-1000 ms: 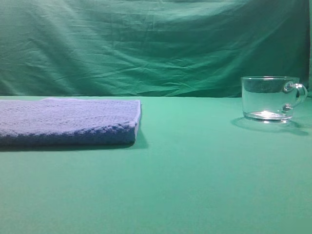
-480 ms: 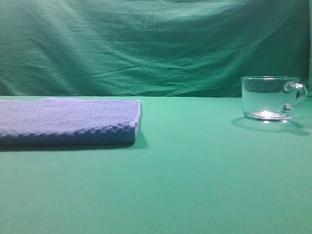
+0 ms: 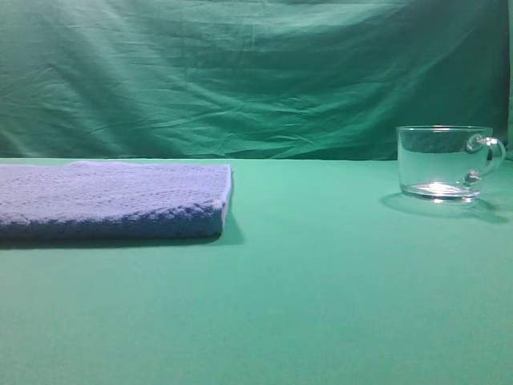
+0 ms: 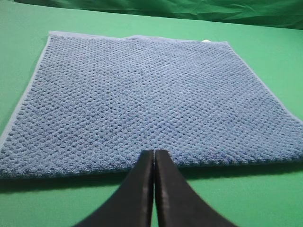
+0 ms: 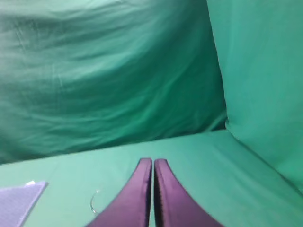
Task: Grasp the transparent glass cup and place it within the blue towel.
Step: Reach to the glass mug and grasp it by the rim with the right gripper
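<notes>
Two claws are pinched tight with nothing in them: the left claw by the blue towel, the right claw up high. The transparent glass cup stands upright on the bench, far right of the towel.

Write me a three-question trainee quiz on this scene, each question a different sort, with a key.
1. True or false: the transparent glass cup already rests on the blue towel.
2. Multiple choice: in the exterior high view, the cup's handle points toward A) the towel, B) the right edge, C) the camera.
3. Fill in: the fingers of the left gripper are pressed ____, with nothing between them.

Key: 1. False; the cup stands upright on the green cloth, well apart from the towel. 2. B. 3. Together; the right gripper looks the same.
</notes>
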